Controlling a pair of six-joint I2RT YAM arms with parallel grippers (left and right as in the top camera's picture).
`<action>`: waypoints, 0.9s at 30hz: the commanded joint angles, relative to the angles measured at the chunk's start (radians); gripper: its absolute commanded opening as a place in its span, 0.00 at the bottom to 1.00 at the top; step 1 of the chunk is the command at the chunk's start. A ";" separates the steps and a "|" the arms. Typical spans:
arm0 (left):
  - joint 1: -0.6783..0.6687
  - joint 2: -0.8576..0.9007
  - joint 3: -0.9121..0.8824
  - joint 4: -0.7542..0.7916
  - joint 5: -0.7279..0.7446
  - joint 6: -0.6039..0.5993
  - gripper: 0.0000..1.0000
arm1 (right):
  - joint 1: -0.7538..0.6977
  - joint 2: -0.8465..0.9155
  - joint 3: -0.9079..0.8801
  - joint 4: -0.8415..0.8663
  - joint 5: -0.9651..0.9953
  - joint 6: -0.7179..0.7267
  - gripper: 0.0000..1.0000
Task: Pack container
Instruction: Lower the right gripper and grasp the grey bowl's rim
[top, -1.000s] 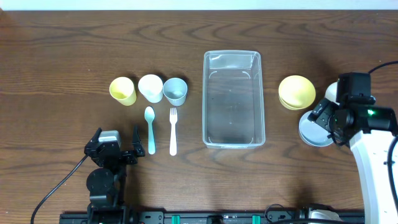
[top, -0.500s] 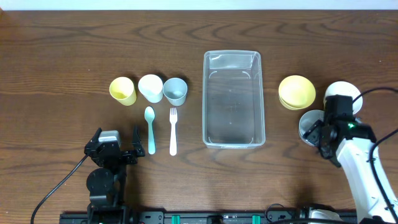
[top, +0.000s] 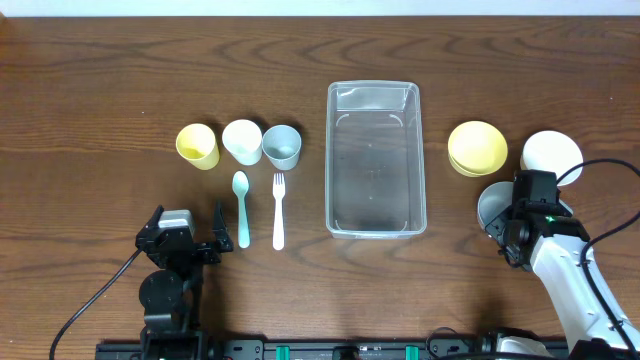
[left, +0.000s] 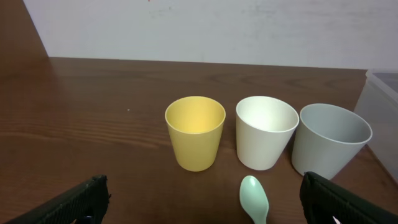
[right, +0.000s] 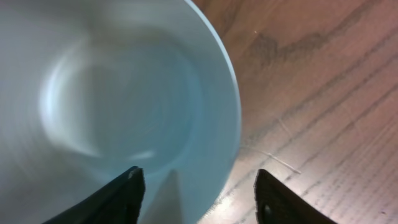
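- The left gripper (top: 187, 218) sits at the lower left of the overhead frame, held well above the wooden table (top: 90, 90); its jaws stand wide apart with nothing between them.
- The right gripper (right: 199, 190) is at the lower right of the overhead frame, over a pale blue bowl (top: 491, 204); its jaws are parted, and in the right wrist view the bowl's rim runs between the two fingers; whether either one touches it I cannot tell.
- Just right of the left gripper lie a mint spoon (top: 241, 208) and a white fork (top: 278, 210), side by side and parallel, handles toward the bottom edge.
- The container (top: 375, 160) stands at the centre of the frame, long side running top to bottom, with nothing in it.
- Left of it three cups stand upright in a tight row: a yellow cup (top: 198, 145), a white cup (top: 241, 141), a grey-blue cup (top: 282, 146).
- Right of the container are stacked yellow bowls (top: 476, 148); further right, a white bowl (top: 551, 153).
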 joint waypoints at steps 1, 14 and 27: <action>-0.004 -0.006 -0.017 -0.040 -0.030 -0.004 0.98 | -0.006 0.005 -0.003 0.008 0.006 0.022 0.50; -0.004 -0.006 -0.017 -0.040 -0.029 -0.004 0.98 | -0.006 0.005 -0.003 0.016 0.003 0.030 0.04; -0.004 -0.006 -0.017 -0.040 -0.030 -0.004 0.98 | -0.006 -0.003 0.008 0.023 -0.008 0.031 0.01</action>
